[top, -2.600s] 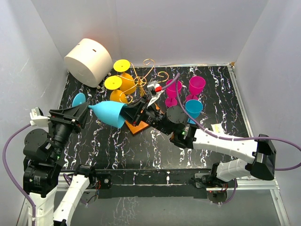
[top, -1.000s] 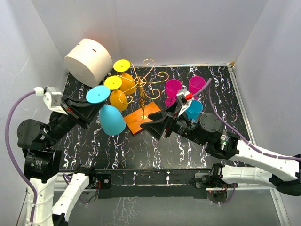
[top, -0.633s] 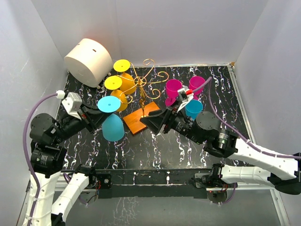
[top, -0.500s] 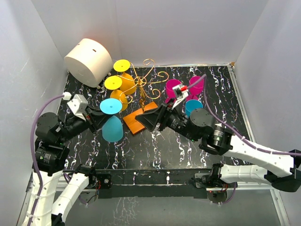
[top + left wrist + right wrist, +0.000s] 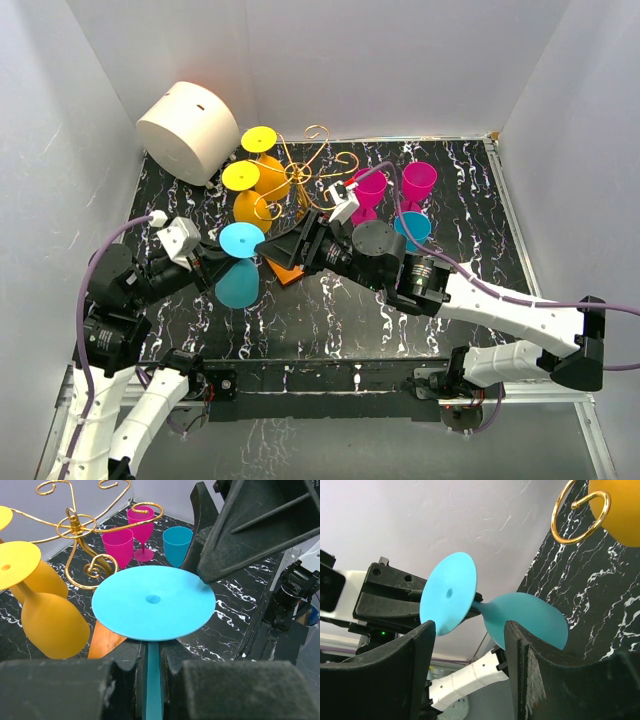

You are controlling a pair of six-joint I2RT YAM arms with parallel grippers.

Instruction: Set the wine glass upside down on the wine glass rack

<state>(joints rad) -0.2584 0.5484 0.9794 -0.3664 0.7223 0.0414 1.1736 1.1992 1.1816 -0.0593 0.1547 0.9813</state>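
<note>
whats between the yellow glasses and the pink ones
The gold wire rack: its curled arms sit between the yellow glasses and the pink glasses, clearest in the top view.

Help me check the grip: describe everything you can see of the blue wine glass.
The blue wine glass looks like matte plastic: flat round foot, thin stem, tapered bowl. It hangs upside down, foot on top, in the air near the rack's wooden base. The left claw is shut on its stem under the foot. The open right claw straddles it; contact is unclear.

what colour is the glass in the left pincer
Cyan wine glass, best in left wrist view.
</note>
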